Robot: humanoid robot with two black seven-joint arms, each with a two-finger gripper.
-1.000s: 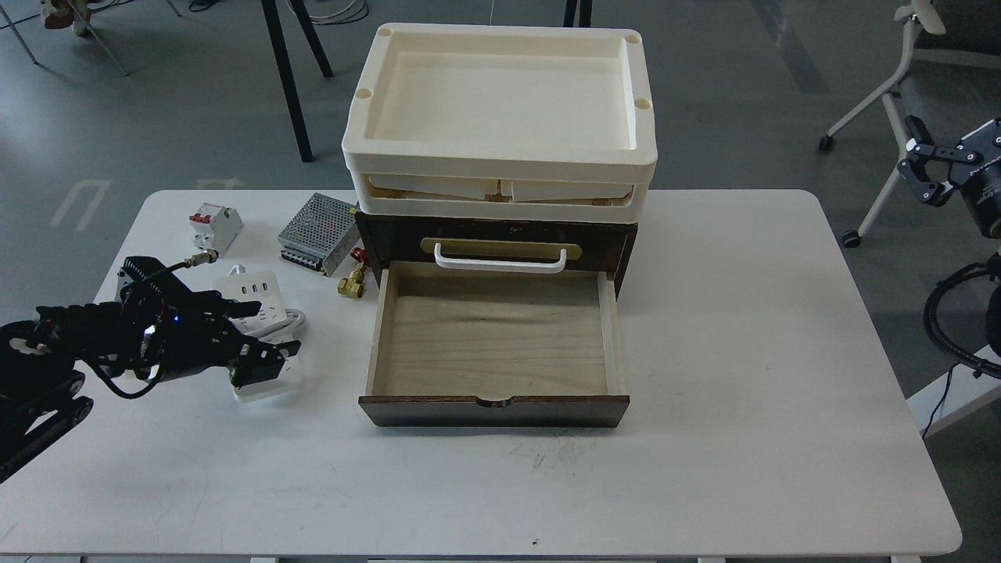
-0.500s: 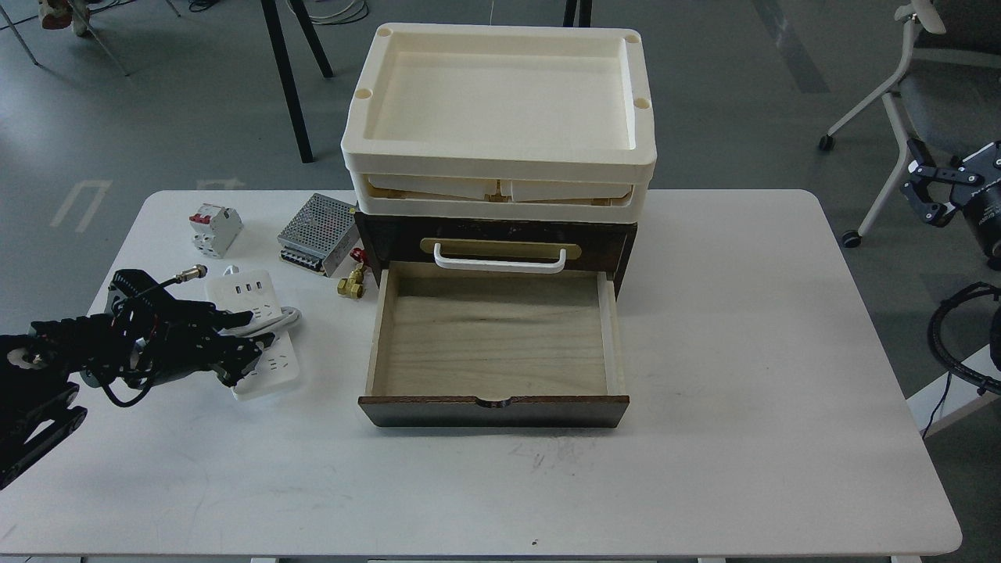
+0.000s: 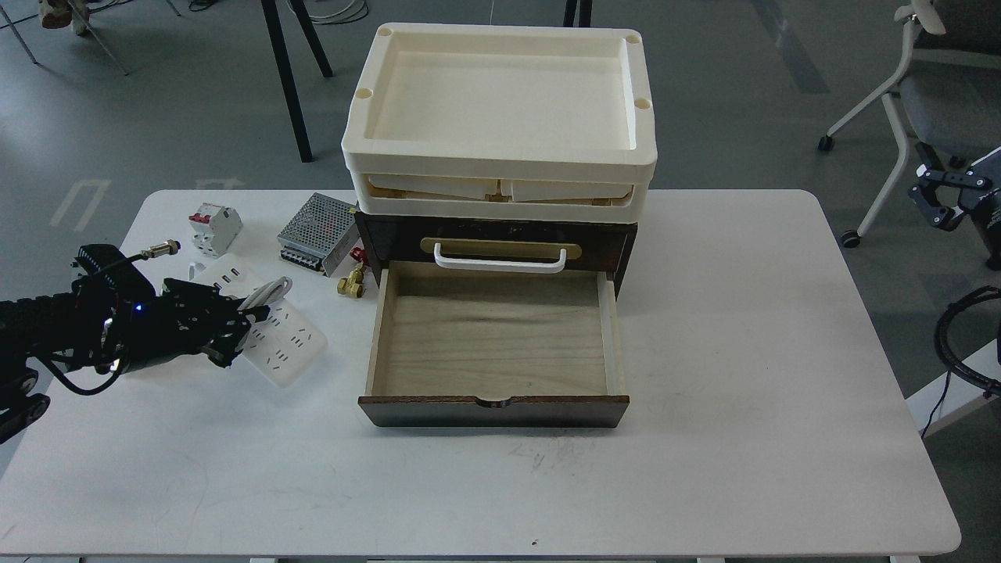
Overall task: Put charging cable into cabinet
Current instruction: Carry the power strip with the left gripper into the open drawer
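— What's on the white table (image 3: 743, 375)?
— The cabinet (image 3: 500, 234), drawer (image 3: 493, 344) open. Just left, my left gripper (image 3: 227, 332) is clamped on the charging cable (image 3: 270, 328).
— How to do it well?
— Carry it level, clear the drawer's side, then let go.

The drawer (image 3: 493, 344) of the cabinet (image 3: 500, 234) stands pulled out at centre frame, its pale wooden floor bare and open from above. Left of it, the brass fitting (image 3: 352, 283), metal box (image 3: 318, 232) and circuit breaker (image 3: 213, 229) crowd the upper-left table (image 3: 743, 391). The lower and right table lies open.
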